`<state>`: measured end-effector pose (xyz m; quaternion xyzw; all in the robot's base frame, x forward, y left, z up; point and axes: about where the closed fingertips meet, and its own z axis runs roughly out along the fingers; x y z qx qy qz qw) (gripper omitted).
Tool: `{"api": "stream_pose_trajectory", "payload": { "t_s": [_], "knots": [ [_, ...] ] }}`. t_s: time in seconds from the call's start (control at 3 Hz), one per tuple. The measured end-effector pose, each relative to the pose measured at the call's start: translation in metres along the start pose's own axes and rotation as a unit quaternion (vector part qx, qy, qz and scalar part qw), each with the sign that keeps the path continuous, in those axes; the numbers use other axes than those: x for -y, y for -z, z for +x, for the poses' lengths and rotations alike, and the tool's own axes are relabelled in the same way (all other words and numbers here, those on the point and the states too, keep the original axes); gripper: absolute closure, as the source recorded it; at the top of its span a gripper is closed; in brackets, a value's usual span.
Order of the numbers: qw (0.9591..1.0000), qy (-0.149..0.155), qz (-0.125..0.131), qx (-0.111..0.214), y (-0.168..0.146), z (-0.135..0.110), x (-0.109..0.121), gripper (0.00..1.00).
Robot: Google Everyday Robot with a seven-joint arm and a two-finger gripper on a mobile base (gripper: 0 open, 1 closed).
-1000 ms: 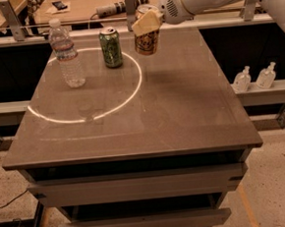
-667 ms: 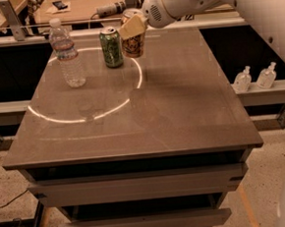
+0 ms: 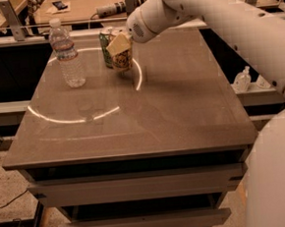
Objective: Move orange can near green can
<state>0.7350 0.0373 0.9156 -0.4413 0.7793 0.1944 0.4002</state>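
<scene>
Gripper (image 3: 119,44), jaws clamped on orange can (image 3: 123,61), has carried it frame-left to just beside green can (image 3: 105,42); only release remains.

Pincer (image 3: 119,45) at orange can (image 3: 123,61), just right of green can (image 3: 105,40), bottle (image 3: 69,62) farther left.

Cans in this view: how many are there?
2: the green can at the back, partly hidden behind the orange can, which the gripper holds beside it.
</scene>
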Motion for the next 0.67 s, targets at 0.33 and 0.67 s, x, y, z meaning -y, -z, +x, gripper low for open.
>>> {"api": "stream_pose_trajectory", "payload": {
  "t_s": [0.33, 0.67],
  "knots": [
    [0.9997, 0.008, 0.001, -0.021, -0.0195, 0.0187, 0.0047, 1.00],
    [0.9997, 0.008, -0.001, -0.022, -0.0220, 0.0191, 0.0032, 0.82]
  ]
}}
